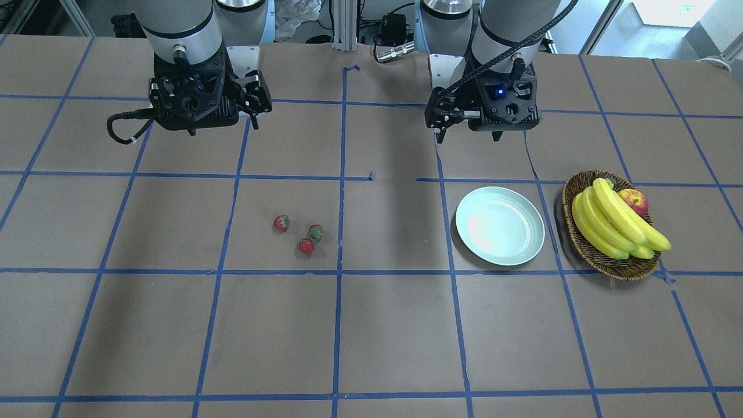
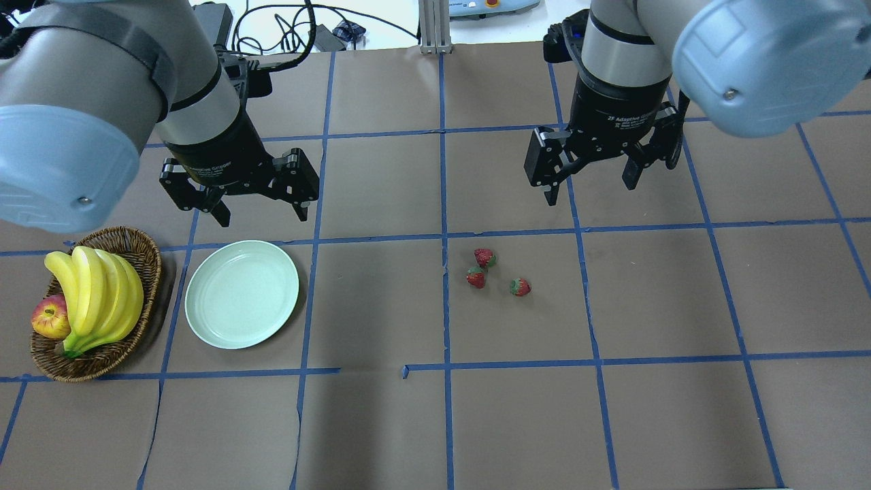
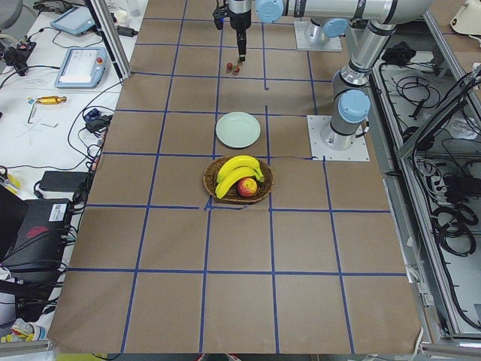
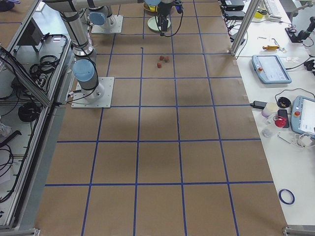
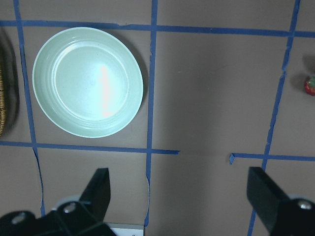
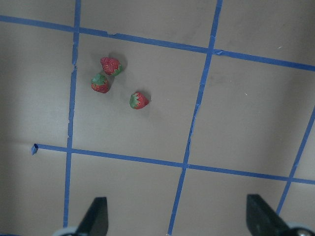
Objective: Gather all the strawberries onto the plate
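The strawberries point(image 2: 477, 277) sit away from the plate point(image 2: 241, 294). The basket point(image 2: 146, 255) beside it has bananas point(image 2: 95, 292) and an apple point(image 2: 49, 318). The left claw point(image 2: 262, 218) and right claw point(image 2: 589, 192) are open.

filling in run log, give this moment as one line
three small red strawberries on brown table | round mint-green plate empty | left tool open | right tool open
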### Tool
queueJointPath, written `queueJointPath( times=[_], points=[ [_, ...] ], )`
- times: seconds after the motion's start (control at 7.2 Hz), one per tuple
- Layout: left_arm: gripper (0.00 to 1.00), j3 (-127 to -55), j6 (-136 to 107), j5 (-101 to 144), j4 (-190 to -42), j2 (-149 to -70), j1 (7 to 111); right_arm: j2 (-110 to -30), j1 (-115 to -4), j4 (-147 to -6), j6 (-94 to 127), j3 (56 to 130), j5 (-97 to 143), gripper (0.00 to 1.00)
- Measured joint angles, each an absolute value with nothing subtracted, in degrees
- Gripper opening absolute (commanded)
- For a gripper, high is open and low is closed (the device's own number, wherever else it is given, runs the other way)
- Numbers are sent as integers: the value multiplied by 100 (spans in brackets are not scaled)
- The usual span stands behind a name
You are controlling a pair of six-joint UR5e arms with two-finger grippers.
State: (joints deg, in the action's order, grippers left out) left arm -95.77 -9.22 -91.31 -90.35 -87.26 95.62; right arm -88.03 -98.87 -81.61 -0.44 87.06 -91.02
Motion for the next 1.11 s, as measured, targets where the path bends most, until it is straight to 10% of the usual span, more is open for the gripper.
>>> queueJointPath(
  times=[1.11],
  points=[
    [100,-9599,-958,-9135,-9035,-8745,9597,-8763,-9921,-8178,-22,8701,-9228,100]
  ],
)
